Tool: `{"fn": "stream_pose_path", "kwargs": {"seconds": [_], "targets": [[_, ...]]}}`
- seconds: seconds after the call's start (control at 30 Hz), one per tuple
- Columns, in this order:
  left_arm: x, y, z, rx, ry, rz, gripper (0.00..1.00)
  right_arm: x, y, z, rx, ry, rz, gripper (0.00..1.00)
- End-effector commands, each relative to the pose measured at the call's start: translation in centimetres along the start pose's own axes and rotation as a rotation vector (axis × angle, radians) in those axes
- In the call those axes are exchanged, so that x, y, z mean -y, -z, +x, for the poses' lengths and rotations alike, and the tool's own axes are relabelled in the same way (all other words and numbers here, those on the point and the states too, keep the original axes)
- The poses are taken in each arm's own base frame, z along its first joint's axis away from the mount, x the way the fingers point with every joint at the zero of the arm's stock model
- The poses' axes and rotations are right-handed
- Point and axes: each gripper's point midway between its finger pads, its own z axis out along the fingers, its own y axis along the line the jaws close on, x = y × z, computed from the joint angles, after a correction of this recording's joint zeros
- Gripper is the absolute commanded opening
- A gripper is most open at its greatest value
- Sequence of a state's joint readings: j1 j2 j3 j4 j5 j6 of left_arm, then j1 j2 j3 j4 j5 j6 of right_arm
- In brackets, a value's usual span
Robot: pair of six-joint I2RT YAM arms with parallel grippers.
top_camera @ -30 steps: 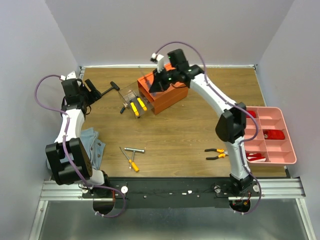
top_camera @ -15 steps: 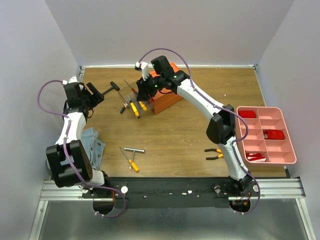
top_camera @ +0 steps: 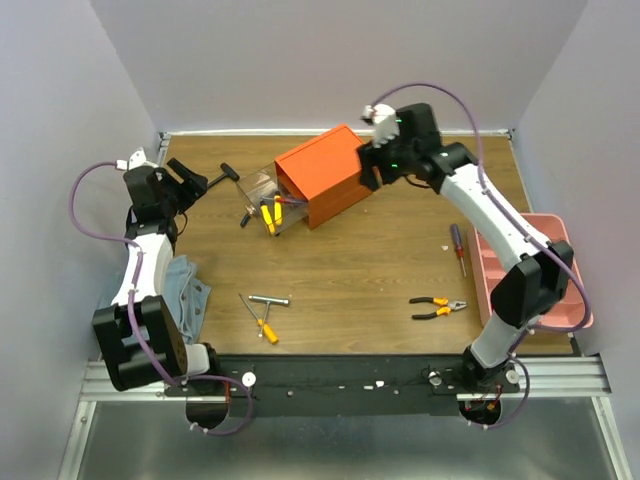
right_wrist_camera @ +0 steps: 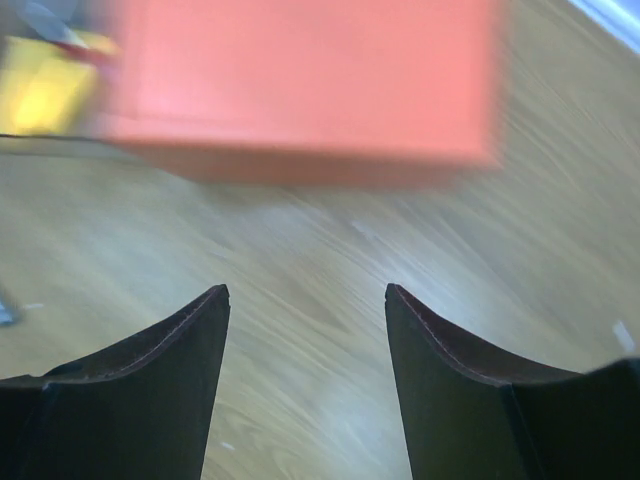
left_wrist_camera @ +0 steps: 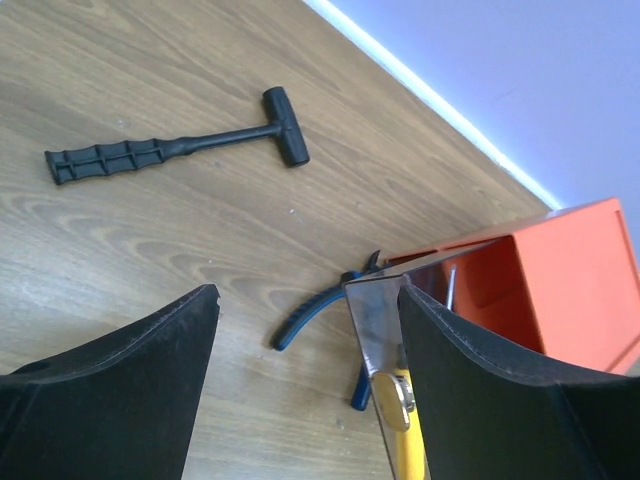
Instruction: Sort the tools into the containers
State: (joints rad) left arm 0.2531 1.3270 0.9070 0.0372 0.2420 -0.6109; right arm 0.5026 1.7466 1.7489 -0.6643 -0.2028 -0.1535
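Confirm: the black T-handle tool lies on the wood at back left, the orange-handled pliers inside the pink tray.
No. The top external view shows the orange-handled pliers on the wood outside the pink tray, not inside it. The black T-handle tool is as stated.

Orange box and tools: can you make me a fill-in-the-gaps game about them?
The orange box has its clear drawer pulled ___. The pliers beside that drawer have ___ handles. The T-handle tool near the left gripper is coloured ___. Missing words: out, blue, black.
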Motion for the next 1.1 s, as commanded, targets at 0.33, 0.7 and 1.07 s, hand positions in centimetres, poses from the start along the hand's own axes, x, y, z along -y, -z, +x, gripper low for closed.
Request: {"fn": "stream_pose_path", "kwargs": {"seconds": [0.33, 0.7, 1.07], "targets": [[-0.4, 2.4, 2.1, 0.022, 0.007, 0.020, 0.82, 17.7, 2.2, 24.2, -0.566, -0.362, 0.466, 0.70], [-1.5, 2.7, 2.0, 0.017, -0.009, -0.017, 0.82, 18.8, 1.8, 28.6, -0.692, -0.432, 0.485, 0.68], [-2.4, 2.5, 1.2, 0.026, -0.001, -0.047, 0.82, 17.7, 2.2, 31.4, -0.765, -0.470, 0.438, 0.63]]}}
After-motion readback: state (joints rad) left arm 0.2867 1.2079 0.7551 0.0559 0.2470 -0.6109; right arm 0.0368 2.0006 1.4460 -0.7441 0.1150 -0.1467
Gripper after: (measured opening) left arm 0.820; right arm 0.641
